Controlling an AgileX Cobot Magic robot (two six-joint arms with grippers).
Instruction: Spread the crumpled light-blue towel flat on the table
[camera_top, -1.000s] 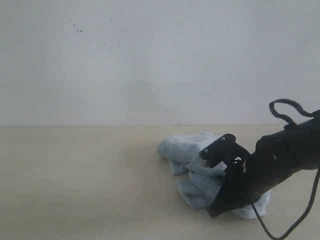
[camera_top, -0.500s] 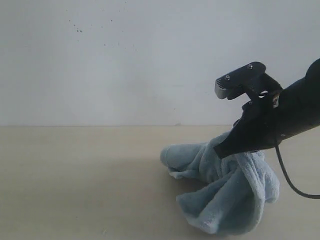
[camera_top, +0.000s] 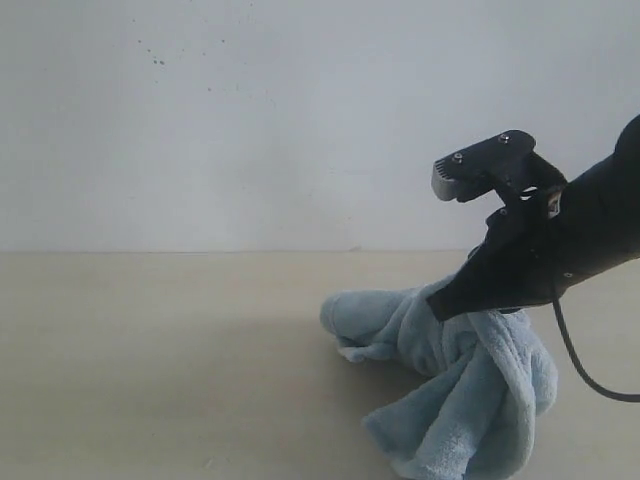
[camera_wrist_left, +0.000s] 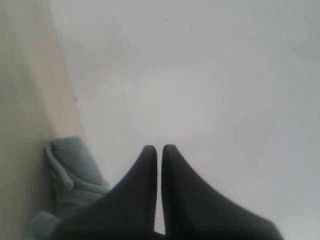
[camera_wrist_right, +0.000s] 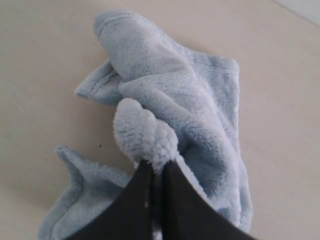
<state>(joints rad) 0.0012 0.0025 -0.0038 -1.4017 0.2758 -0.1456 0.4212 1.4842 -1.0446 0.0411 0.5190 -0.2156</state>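
The pale-blue fluffy towel (camera_top: 470, 390) is bunched up, part of it raised off the beige table (camera_top: 150, 350) and the rest trailing onto it. My right gripper (camera_top: 442, 303) is shut on a fold of the towel (camera_wrist_right: 170, 95), and that fold bulges out just past the gripper (camera_wrist_right: 157, 165). The hemmed edge shows in the right wrist view; the white tag is hidden. My left gripper (camera_wrist_left: 159, 148) is shut with nothing in it, facing the wall, and the towel (camera_wrist_left: 75, 170) lies off to its side. The left arm is outside the exterior view.
A white-grey wall (camera_top: 250, 120) rises behind the table's far edge. Bare tabletop (camera_top: 120, 380) stretches to the left of the towel. A black cable (camera_top: 580, 370) hangs from the right arm beside the towel.
My right gripper has risen from table height with the towel pinched in it, pulling the bundle up. In the last half second it dipped slightly and the hanging part sagged lower.
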